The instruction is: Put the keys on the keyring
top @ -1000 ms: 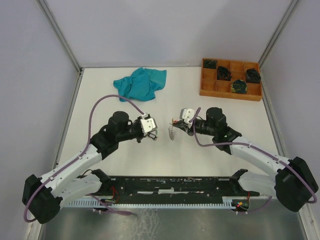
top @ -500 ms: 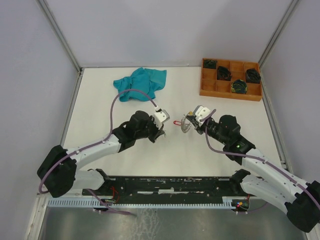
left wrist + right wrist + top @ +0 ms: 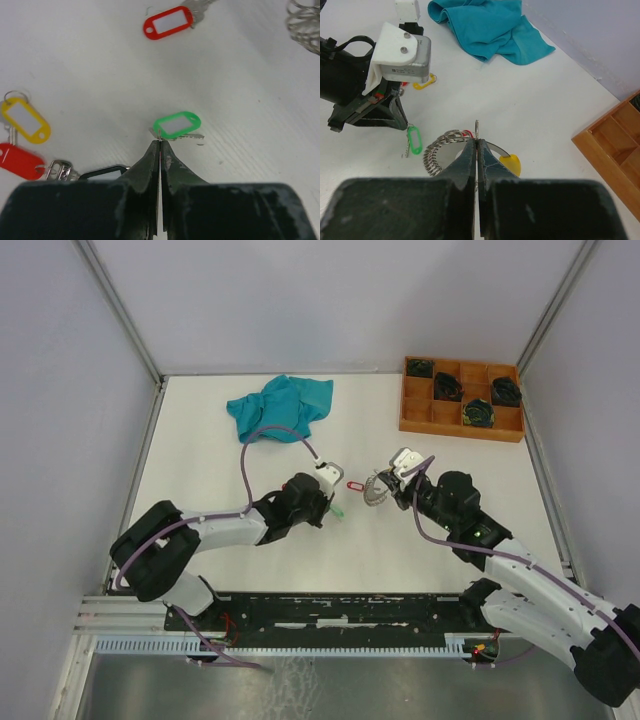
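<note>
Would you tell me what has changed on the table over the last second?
The left pincer reached forward and right, dropping to the green-tagged key, its shut tips at the tag's edge. The right pincer, clamped on the keyring, carried it right and farther back. The cloth and the tray stayed put.

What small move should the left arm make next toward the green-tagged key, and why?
Probably open the left tool a little and ease it over the tag's near end. Its jaws are shut, tips just at the end of the green-tagged key, which lies flat on the table, so nothing looks gripped yet. The right tool is shut on the keyring, held close by.
</note>
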`<state>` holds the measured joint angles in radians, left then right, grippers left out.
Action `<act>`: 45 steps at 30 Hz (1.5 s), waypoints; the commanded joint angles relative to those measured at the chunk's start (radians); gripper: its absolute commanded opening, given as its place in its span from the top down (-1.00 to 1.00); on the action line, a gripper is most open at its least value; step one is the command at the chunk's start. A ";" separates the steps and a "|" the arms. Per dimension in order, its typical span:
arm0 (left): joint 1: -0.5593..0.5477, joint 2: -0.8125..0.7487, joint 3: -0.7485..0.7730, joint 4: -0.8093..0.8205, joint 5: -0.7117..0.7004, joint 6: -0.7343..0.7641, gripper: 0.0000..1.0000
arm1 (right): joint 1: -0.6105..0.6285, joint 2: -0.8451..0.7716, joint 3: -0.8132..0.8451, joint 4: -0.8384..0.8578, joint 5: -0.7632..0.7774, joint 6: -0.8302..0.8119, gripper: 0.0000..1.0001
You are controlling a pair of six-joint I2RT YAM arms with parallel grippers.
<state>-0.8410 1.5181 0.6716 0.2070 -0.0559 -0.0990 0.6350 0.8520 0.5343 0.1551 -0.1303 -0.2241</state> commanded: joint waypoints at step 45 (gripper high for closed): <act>0.082 -0.447 0.003 -0.169 0.606 0.515 -0.02 | 0.003 0.316 0.131 0.139 -0.649 -0.043 0.99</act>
<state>-0.7586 1.0481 0.6254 0.0418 0.4507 0.3157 0.6350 1.1645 0.6079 0.2314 -0.7147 -0.2562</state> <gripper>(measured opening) 0.530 0.015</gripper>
